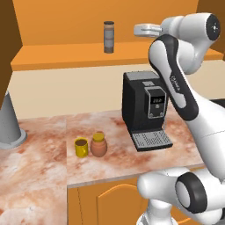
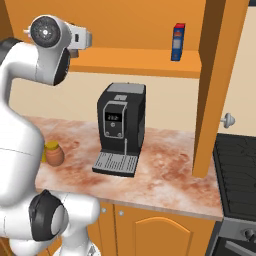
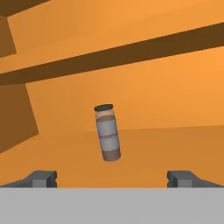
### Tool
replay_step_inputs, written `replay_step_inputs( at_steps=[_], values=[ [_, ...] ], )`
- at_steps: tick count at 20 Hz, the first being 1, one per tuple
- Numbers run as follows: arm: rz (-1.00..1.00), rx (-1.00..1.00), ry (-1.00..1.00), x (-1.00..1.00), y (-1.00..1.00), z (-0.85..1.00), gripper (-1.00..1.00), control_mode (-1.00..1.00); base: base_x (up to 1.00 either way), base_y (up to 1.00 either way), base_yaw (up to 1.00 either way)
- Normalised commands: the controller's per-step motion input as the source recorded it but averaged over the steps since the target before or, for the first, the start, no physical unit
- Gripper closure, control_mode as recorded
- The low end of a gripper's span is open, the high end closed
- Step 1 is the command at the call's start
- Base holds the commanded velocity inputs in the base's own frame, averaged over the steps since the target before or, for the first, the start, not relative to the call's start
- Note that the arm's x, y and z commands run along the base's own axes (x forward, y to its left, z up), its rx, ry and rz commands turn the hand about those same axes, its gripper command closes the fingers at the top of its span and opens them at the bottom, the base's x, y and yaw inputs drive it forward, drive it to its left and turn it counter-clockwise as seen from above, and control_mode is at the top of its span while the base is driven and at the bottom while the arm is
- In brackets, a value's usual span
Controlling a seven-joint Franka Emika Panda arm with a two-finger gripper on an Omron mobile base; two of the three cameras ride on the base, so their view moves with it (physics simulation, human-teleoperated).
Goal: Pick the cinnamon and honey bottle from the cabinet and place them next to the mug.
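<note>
The cinnamon (image 1: pixel 109 37) is a slim grey-brown shaker with a dark cap, standing upright on the open shelf of the orange cabinet (image 1: pixel 66 55). In the hand view the cinnamon (image 3: pixel 107 132) sits centred ahead of my gripper (image 3: pixel 112 178), which is open, empty and some way short of it. My hand (image 1: pixel 143 29) hovers at shelf height, to the right of the shaker. Down on the counter, the squat brown honey bottle (image 1: pixel 99 145) stands right beside the yellow mug (image 1: pixel 81 147). The honey bottle (image 2: pixel 55 156) also peeks out from behind my arm.
A black coffee machine (image 1: pixel 145 110) stands on the marble counter (image 1: pixel 44 158) below my hand. A red and blue box (image 2: pixel 178 42) sits at the shelf's right end by a brown side panel (image 2: pixel 212 90). A stove (image 2: pixel 237 160) lies at the right, and a grey cone-shaped object (image 1: pixel 9 125) at the left.
</note>
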Motion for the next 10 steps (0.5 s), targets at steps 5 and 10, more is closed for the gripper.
replay_step_inputs(
  at_steps=[5,10],
  values=[
    [0.01,-0.06,0.00,0.00,0.15,0.42,-1.00,-1.00,0.00,0.00,0.00],
    [0.00,-0.14,0.00,0.12,0.15,0.61,-1.00,-1.00,0.00,0.00,0.00]
  ],
)
